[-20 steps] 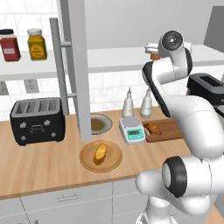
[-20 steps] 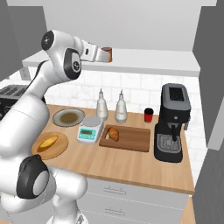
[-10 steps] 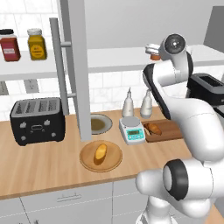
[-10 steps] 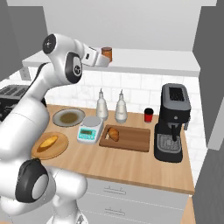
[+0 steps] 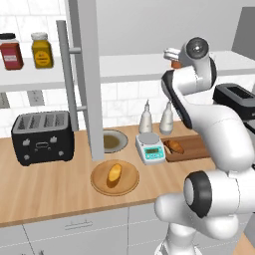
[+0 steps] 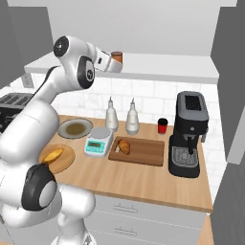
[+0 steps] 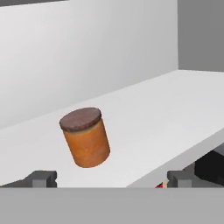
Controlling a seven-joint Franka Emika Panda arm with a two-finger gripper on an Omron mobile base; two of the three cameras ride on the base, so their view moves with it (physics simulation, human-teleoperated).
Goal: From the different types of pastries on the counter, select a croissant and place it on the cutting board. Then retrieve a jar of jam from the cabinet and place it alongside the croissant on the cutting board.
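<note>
We see the gripper (image 7: 107, 178) raised to the white shelf (image 7: 175, 109) of the cabinet (image 6: 143, 67), with its two dark fingertips (image 7: 41, 178) spread to their full width at the bottom of the hand view. Nothing sits between them, and they touch nothing.

The jar of jam (image 7: 85, 137) stands on the shelf just ahead of the fingertips, between their lines but apart from both. It appears tilted in the hand view; we cannot tell whether that comes from the roll of the hand. In the right base view we find the same jar (image 6: 116, 58) just beyond the gripper (image 6: 109, 64), near the shelf's front edge.

The croissant (image 6: 124, 146) lies on the cutting board (image 6: 143, 152), at the board's left end. The board rests on the counter (image 6: 143, 182), between a small kitchen scale (image 6: 98, 142) and a black coffee machine (image 6: 188, 134).

The paler loaf (image 5: 114, 173) rests on a round wooden plate (image 5: 114, 178), to the left of the scale. A red jar (image 5: 11, 51) and a yellow jar (image 5: 42, 50) stand on the shelf section at far left, beyond the open cabinet door (image 5: 89, 74).
</note>
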